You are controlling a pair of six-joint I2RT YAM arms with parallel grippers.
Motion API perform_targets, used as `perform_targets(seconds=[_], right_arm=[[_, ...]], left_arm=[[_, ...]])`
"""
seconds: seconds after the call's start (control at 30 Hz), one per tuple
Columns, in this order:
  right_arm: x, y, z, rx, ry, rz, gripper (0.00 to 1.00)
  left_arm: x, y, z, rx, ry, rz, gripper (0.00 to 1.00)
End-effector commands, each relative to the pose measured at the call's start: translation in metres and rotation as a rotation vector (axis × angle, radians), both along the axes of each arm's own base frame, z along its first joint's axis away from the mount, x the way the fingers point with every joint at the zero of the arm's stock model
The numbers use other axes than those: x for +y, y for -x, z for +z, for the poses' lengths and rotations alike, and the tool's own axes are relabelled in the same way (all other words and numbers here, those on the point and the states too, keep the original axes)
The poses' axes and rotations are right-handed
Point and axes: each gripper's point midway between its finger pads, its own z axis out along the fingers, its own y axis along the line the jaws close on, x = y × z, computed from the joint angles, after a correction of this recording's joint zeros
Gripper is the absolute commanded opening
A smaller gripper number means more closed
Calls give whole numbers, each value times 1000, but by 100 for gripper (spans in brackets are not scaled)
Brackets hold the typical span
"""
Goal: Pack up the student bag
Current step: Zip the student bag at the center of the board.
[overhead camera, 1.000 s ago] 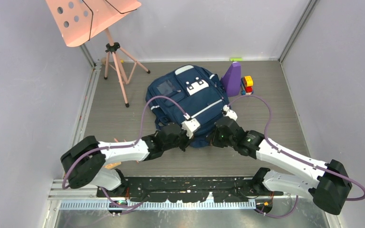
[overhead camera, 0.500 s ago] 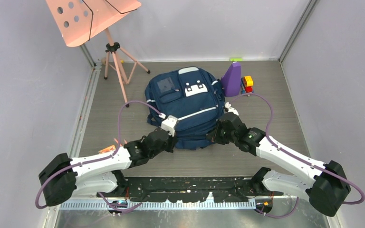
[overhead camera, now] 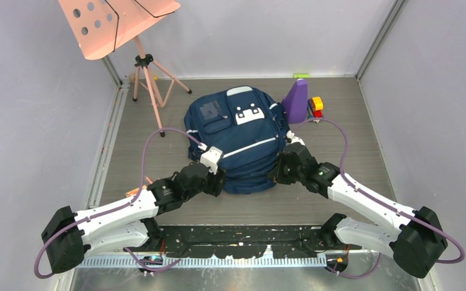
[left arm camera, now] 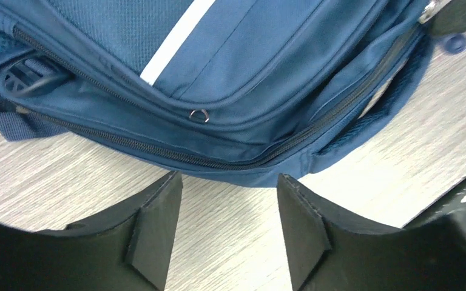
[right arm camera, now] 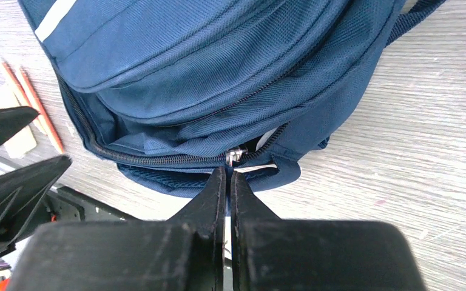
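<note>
One student bag (overhead camera: 236, 130) lies on grey table (overhead camera: 364, 139) between pale walls (overhead camera: 249, 36).

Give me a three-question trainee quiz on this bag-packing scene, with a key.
1. True or false: the left end effector is gripping the student bag.
2. What stands at the far left? A: pink music stand; B: lamp; C: ladder.
3. Fill in: the right end effector has its jaws ____ at the bag's zipper.
Key: 1 false, it is open, short of the bag; 2 A; 3 shut.
</note>
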Motion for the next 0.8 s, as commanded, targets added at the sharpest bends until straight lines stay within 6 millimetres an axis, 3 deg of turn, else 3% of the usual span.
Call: perform_targets(seconds=[0.0, 0.13, 0.3, 0.43, 0.53, 0.63, 0.77], right_arm=[[-17, 0, -5, -21, 82, 13, 0], [-16, 2, -5, -20, 67, 17, 0], [-13, 1, -1, -31, 47, 18, 1], [-12, 0, 0, -35, 44, 22, 1], [-11, 0, 0, -33, 42, 26, 0], [-10, 0, 1, -34, 39, 26, 1], [-11, -1, 2, -41, 41, 21, 1]], left_arm=[[-32, -3, 54, -124, 87, -183, 66], [-65, -4, 69, -168, 152, -299, 72], [-113, -3, 60, -104, 207, -426, 71], [-139, -6, 48, -90, 212, -468, 71], [-148, -10, 35, -80, 189, -467, 70], [-151, -12, 23, -65, 160, -461, 62], [-145, -14, 4, -51, 104, -447, 41]])
